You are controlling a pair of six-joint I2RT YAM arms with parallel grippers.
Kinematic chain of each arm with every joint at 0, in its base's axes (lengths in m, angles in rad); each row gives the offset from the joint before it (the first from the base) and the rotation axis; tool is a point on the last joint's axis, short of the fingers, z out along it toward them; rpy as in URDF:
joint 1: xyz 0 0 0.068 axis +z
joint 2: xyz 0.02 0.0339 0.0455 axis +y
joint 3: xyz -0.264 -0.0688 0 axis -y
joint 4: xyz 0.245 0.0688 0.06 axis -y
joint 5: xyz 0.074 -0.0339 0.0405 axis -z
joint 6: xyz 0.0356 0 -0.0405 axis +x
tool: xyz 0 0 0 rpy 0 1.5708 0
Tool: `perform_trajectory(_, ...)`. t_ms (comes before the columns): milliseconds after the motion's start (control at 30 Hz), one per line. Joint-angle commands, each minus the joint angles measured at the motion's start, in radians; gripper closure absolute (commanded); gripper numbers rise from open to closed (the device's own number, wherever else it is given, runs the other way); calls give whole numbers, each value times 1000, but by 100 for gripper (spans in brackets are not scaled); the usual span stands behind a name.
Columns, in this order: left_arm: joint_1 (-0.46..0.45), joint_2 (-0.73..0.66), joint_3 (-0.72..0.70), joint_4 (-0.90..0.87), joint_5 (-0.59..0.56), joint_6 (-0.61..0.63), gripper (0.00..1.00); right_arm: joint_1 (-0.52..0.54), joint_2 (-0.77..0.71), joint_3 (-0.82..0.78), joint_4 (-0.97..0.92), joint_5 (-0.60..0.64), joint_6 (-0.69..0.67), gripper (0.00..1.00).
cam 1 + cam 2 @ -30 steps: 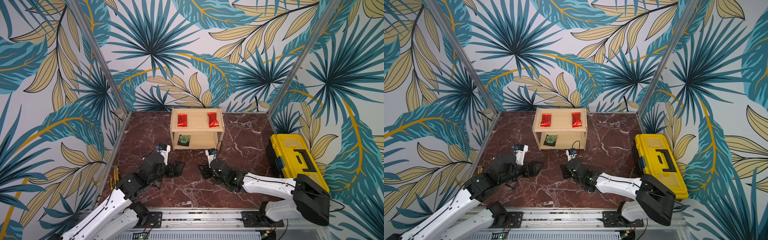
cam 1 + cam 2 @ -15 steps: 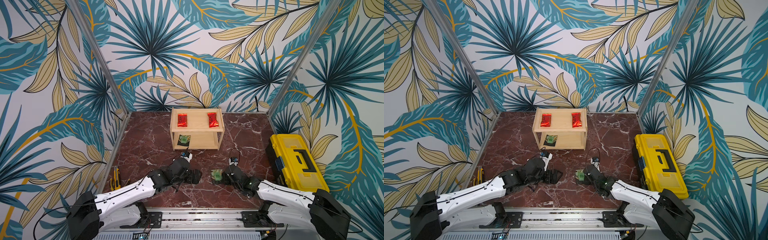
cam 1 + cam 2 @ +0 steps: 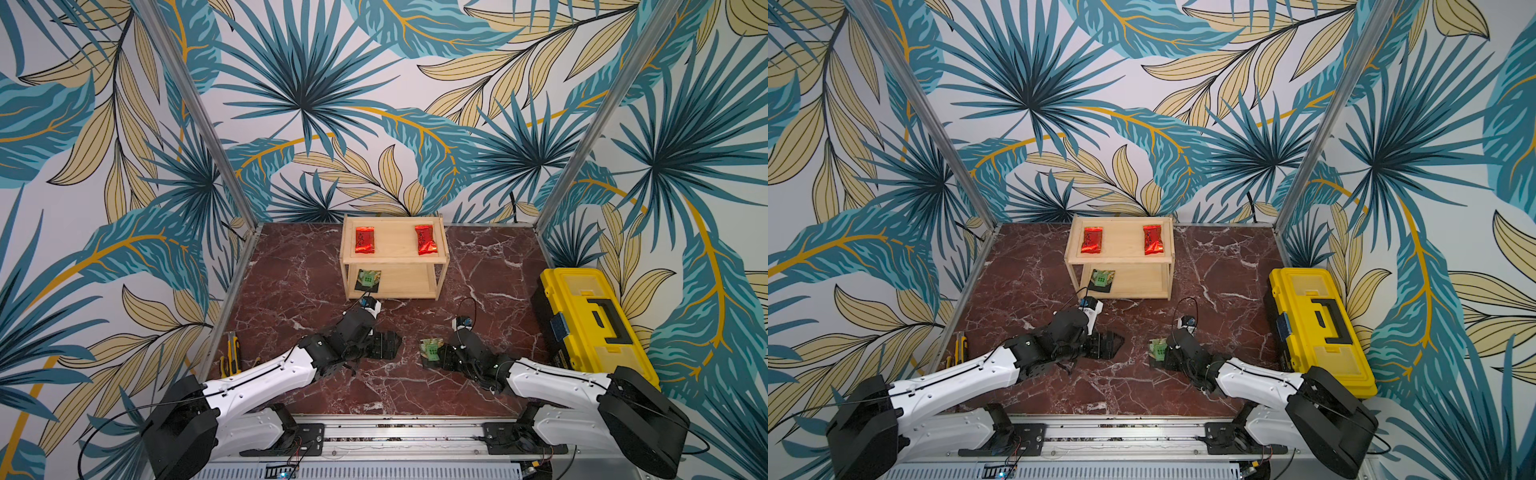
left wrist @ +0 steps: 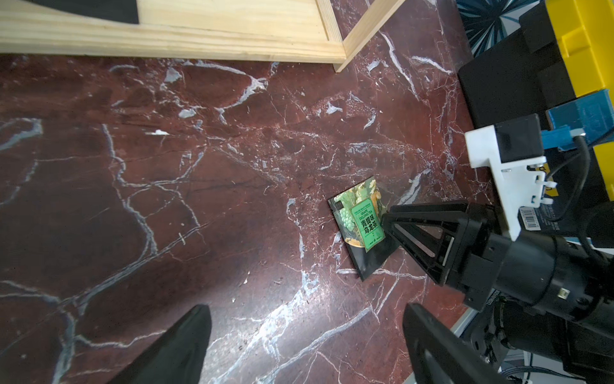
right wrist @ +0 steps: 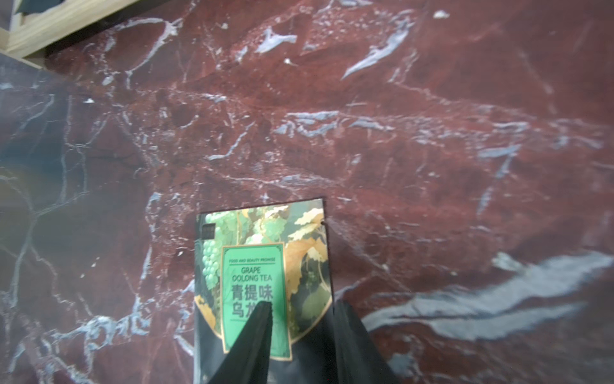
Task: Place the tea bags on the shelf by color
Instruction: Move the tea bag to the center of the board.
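Note:
The light-wood shelf (image 3: 395,260) stands at the back. Two red tea bags (image 3: 365,245) (image 3: 427,246) lie on its top board and a green one (image 3: 368,279) sits at the left of its lower board. A second green tea bag (image 3: 430,350) (image 5: 262,262) is on the marble in front, tilted. My right gripper (image 3: 437,356) (image 5: 304,309) is part open over its dark lower end, one finger across its face and the other at its edge. My left gripper (image 3: 390,345) (image 4: 305,307) hovers open over bare floor just left of it, holding nothing.
A yellow toolbox (image 3: 590,320) lies along the right side, close behind my right arm. A yellow-and-black knife (image 3: 235,353) rests at the left floor edge. Metal frame posts and patterned walls enclose the floor, and a rail runs along the front.
The left gripper swung from the left side toward the centre and opened wider. The right gripper shifted right and nearer the front, with the green bag now showing at its tip.

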Motion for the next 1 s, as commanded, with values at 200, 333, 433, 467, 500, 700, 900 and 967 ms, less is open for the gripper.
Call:
perform_trajectory(200,4,53,-27,55,89,12,7,60,110,10,122,-55,45,63)
perform_trajectory(333,4,79,-30,73,94,28,10,65,127,33,118,-41,39,63)
perform_trajectory(433,5,106,-27,95,119,30,11,65,136,49,142,-72,37,63)
perform_trajectory(467,5,119,-24,103,130,30,11,67,150,57,160,-91,37,63)
perform_trajectory(500,4,128,-22,109,140,32,11,68,166,64,170,-102,37,63)
perform_trajectory(700,5,197,7,148,176,65,13,65,185,86,151,-54,10,63)
perform_trajectory(900,8,287,15,284,277,94,22,53,76,45,167,-55,-4,61)
perform_trajectory(967,11,322,10,350,317,96,29,44,41,17,198,-66,9,61)
